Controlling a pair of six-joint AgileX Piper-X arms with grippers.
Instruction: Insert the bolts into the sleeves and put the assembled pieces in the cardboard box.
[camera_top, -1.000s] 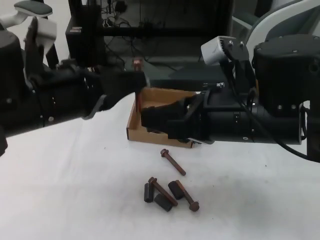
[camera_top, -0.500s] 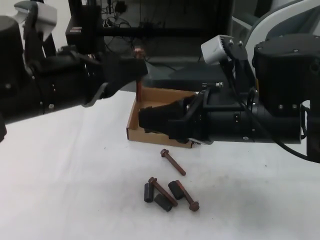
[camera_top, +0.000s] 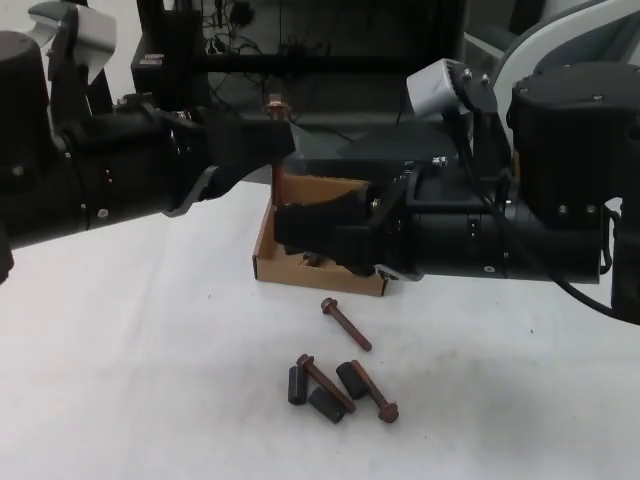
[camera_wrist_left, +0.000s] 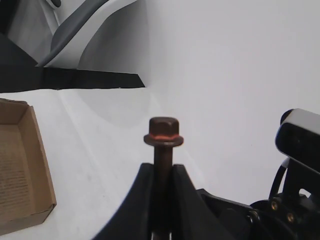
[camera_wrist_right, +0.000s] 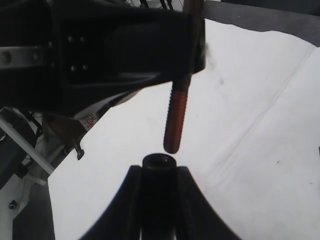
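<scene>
My left gripper (camera_top: 272, 148) (camera_wrist_left: 162, 186) is shut on a rust-brown bolt (camera_top: 276, 150) (camera_wrist_left: 163, 134), which it holds upright, head up, above the near left corner of the cardboard box (camera_top: 320, 272) (camera_wrist_left: 20, 165). Just below it, my right gripper (camera_top: 284, 224) (camera_wrist_right: 159, 186) is shut on a dark sleeve (camera_wrist_right: 159, 163) with its bore facing up. The bolt's threaded tip (camera_wrist_right: 174, 125) hangs a short way above the sleeve's mouth, slightly off its centre and apart from it.
On the white cloth in front of the box lie three loose bolts (camera_top: 346, 325) (camera_top: 325, 383) (camera_top: 373, 392) and three dark sleeves (camera_top: 296, 384) (camera_top: 326, 404) (camera_top: 351, 379). Dark racks and equipment stand behind the bench.
The left gripper has risen a little with the bolt. The right gripper has moved up and left with the sleeve, closing in under the bolt's tip.
</scene>
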